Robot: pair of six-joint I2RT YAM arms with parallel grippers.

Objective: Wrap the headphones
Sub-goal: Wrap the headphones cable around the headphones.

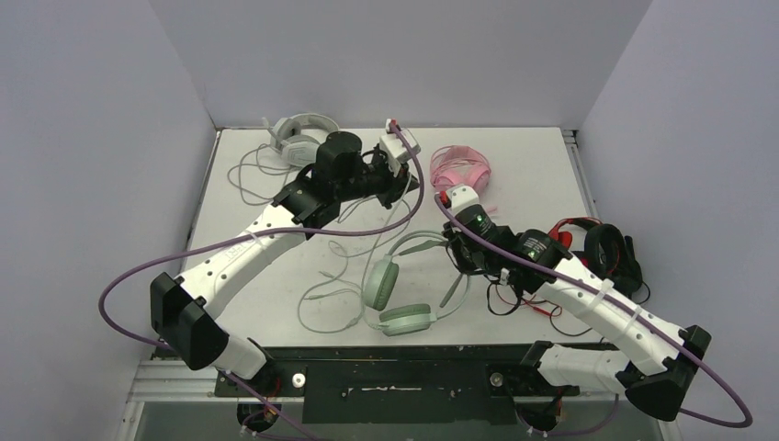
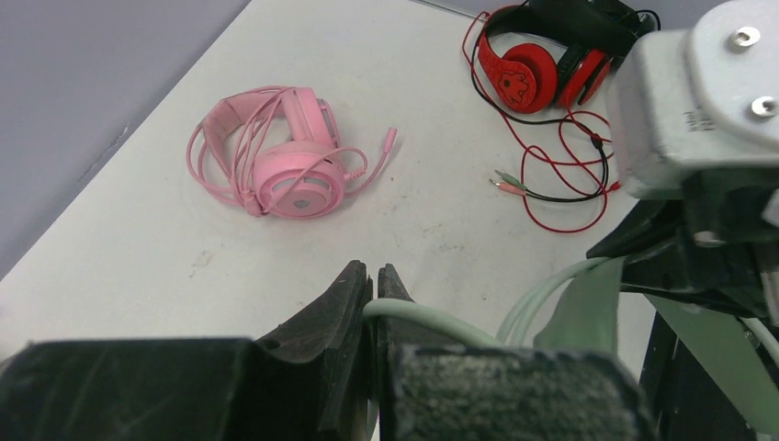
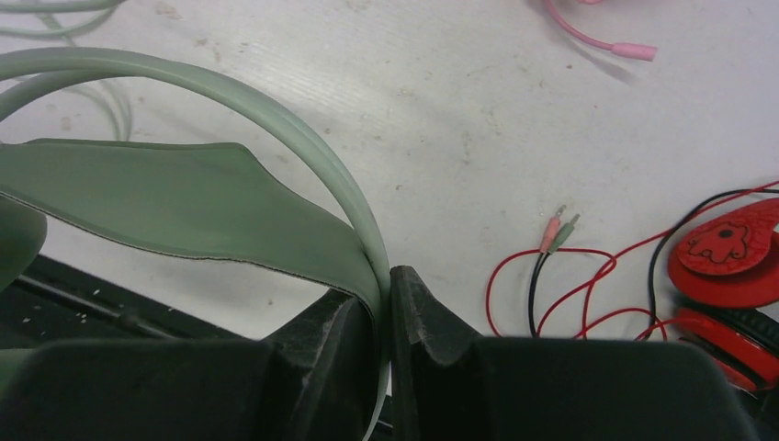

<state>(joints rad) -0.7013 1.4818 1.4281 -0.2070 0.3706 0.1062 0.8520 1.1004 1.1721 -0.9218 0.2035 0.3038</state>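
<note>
The mint green headset [image 1: 383, 285] is being held above the white table [image 1: 533, 156], close to its near edge, with both padded cups hanging above the surface. The thin hoop [image 3: 184, 73] of its headband is being pinched by the right gripper [image 3: 386, 280], whose jaws are closed tight on it, with the wide soft band sitting just under the hoop. The left gripper [image 2: 375, 280] is being held beyond the mint green headset, toward the far side of the table. Its jaws are likewise pressed together, and a mint green strand that looks like the mint cable [image 2: 432, 317] is being clamped between them. The strand is running out to the side where the headband is seen in the left wrist view. The rest of that cable is trailing in loose loops on the table to the left of the mint green headset. The pink headset [image 2: 299, 175] is lying beyond the mint green headset and slightly to its right, with its cable bundled around it. The white headset [image 1: 299, 138] is lying far beyond it to the left, at the back edge. A red headset [image 1: 602, 248] is lying to the right of the mint green headset, with its red and black cable spread loosely between the two.
</note>
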